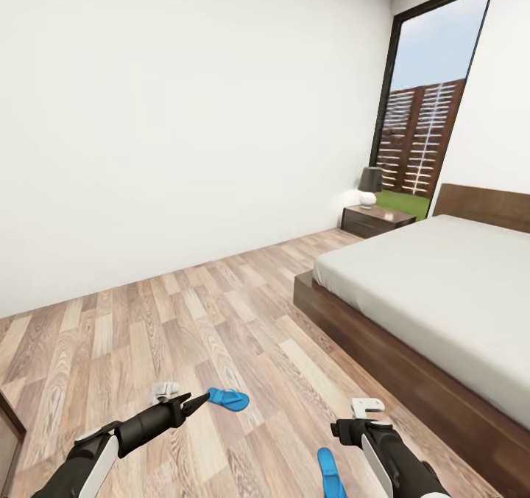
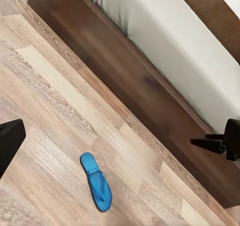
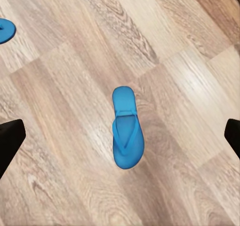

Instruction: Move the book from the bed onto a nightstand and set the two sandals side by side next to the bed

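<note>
Room: bedroom with white walls, a plank floor (image 1: 221, 314) and a tall window (image 1: 430, 93).
Bed: bed (image 1: 442, 292) at the robot's right, its mattress bare where it shows; no book can be seen on that part.
Nightstand: nightstand (image 1: 377, 220) by the headboard, far from the robot, with a lamp (image 1: 369, 186) on top.
First sandal: sandal (image 1: 228, 398) flat on the floor just past the left gripper (image 1: 193, 404), well apart from the bed frame.
Second sandal: second sandal (image 3: 128, 128) on the floor below the right gripper (image 1: 366, 408), lying loose between the fingers' dark tips in the right wrist view.
Left jaws: spread wide, holding nothing.
Right jaws: spread wide, empty.
Risk, grasp: a flat, thin sandal may be pushed along the smooth planks instead of caught, if the fingers come down off centre.
Risk, placement: the two sandals lie apart at different angles (neither beside the bed), so they could end up skewed rather than side by side.
Risk, reach: a low reach near the frame could knock an arm on it.
</note>
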